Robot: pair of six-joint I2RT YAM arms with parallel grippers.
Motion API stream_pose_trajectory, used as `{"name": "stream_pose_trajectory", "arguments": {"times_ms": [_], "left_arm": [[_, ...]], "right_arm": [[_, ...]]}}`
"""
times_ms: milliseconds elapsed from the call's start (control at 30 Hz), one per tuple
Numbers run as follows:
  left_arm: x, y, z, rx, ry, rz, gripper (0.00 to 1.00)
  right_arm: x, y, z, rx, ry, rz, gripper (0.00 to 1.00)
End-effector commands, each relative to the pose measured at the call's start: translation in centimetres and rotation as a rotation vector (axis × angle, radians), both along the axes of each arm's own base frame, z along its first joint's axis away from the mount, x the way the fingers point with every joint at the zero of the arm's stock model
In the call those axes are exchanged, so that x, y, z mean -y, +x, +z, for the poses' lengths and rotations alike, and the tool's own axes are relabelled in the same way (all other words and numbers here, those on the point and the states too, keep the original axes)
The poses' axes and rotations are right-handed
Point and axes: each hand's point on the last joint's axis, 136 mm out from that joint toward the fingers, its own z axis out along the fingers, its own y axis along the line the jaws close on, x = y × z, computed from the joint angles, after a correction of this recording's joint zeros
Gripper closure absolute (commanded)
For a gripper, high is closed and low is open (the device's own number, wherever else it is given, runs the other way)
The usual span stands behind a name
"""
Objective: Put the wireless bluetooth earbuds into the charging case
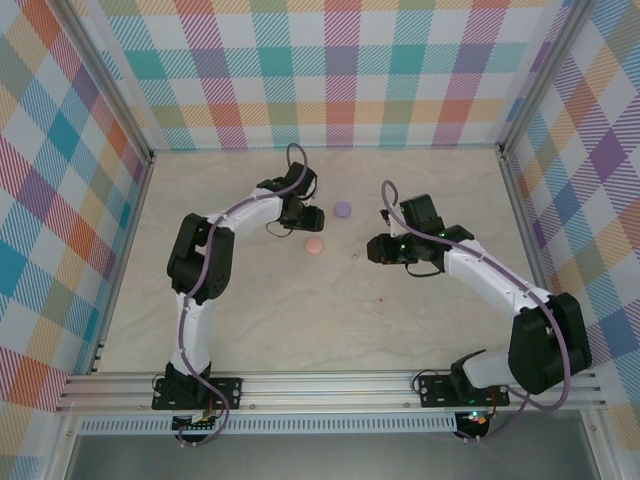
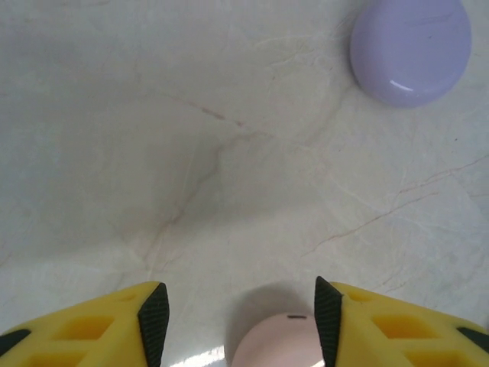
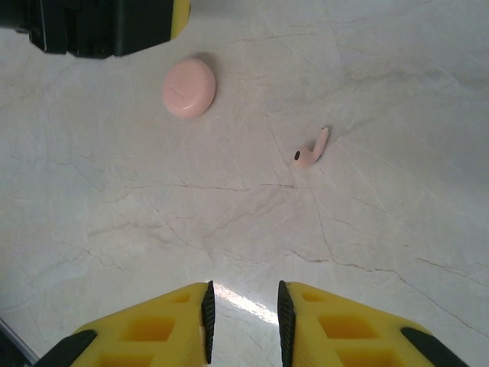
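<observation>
A small pink stemmed earbud (image 3: 311,150) lies alone on the marble table, ahead and right of my right gripper (image 3: 243,294). That gripper's jaws stand a narrow gap apart with only bare table between them. A round pink charging case (image 3: 189,87) lies closed, farther left. My left gripper (image 2: 241,294) is open just above that pink case (image 2: 279,344), which sits between its fingers, nearer the right pad (image 2: 327,317). A purple round case (image 2: 411,50) lies closed beyond it. From above, the left gripper (image 1: 303,218) hangs near the purple case (image 1: 343,209) and the pink case (image 1: 313,245).
The right gripper (image 1: 372,250) points left towards the pink case, a short way from it. Metal rails and checked walls (image 1: 330,70) enclose the table on three sides. The left arm's black head (image 3: 99,23) shows at the top left of the right wrist view.
</observation>
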Motion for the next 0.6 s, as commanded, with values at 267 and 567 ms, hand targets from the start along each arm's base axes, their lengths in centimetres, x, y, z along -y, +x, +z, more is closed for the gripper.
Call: {"name": "stream_pose_trajectory", "arguments": {"times_ms": [267, 567], "left_arm": [[0.0, -0.4, -1.8, -0.097, 0.019, -0.047, 0.71], [-1.1, -2.7, -2.2, -0.150, 0.039, -0.043, 0.82]], "right_arm": [[-1.6, -0.3, -0.5, -0.049, 0.074, 0.041, 0.67], [-2.5, -0.3, -1.0, -0.084, 0.075, 0.064, 0.67]]}}
